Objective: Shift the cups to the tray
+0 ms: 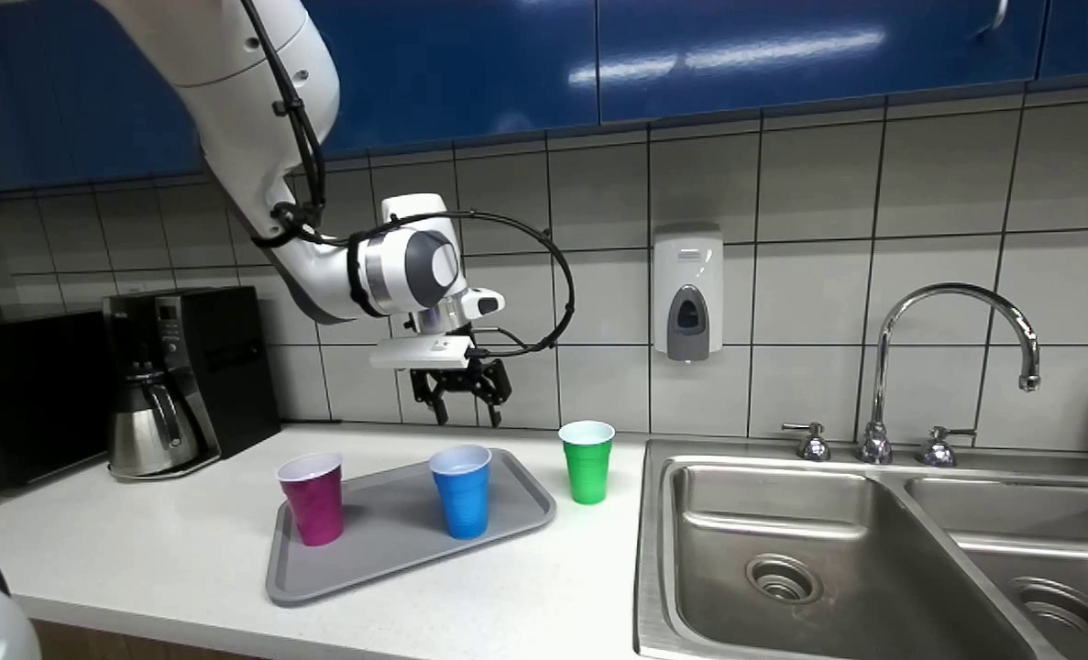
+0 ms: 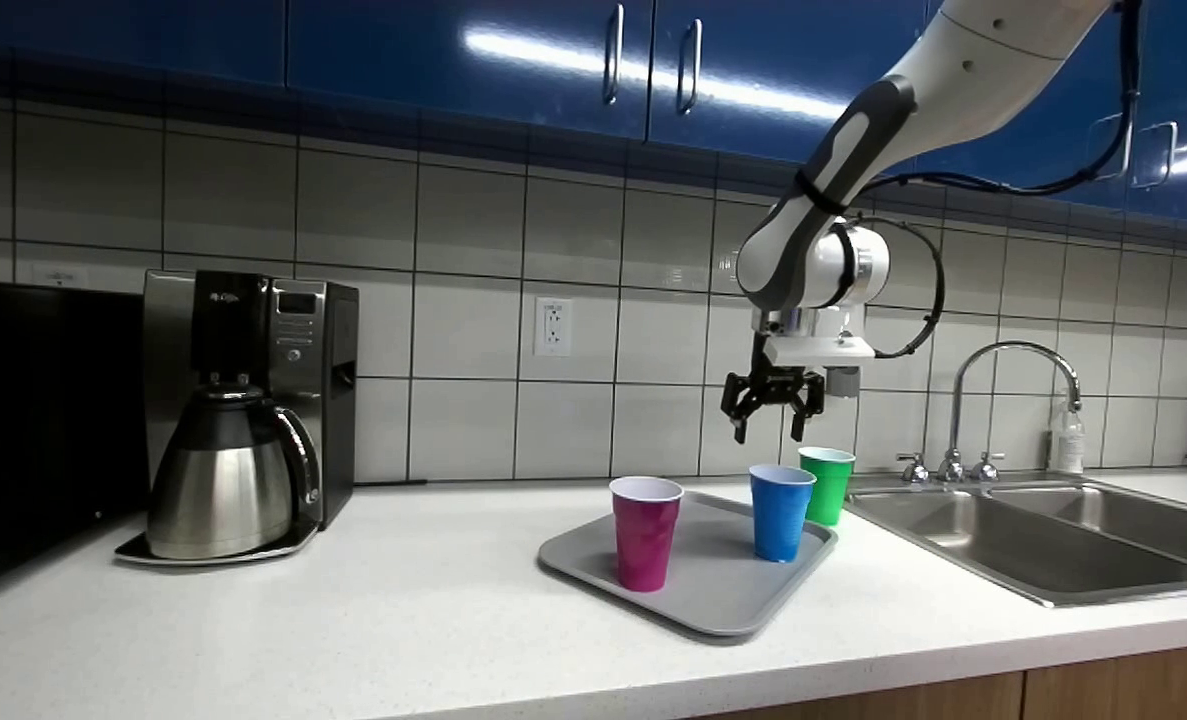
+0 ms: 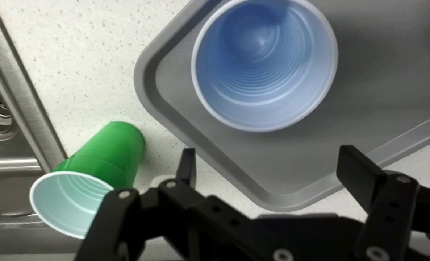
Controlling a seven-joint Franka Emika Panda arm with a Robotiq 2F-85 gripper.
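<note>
The magenta cup and the blue cup stand upright on the grey tray; both also show in an exterior view, magenta and blue. The green cup stands upright on the counter beside the tray, close to the sink. My gripper is open and empty, in the air above the back of the tray. In the wrist view, its spread fingers have only tray and counter between them. The blue cup lies ahead of them, the green cup at left. The magenta cup is out of the wrist view.
A steel double sink with a faucet is beside the green cup. A coffee maker with a steel pot stands at the left of the counter. A soap dispenser hangs on the tiled wall. Blue cabinets hang above.
</note>
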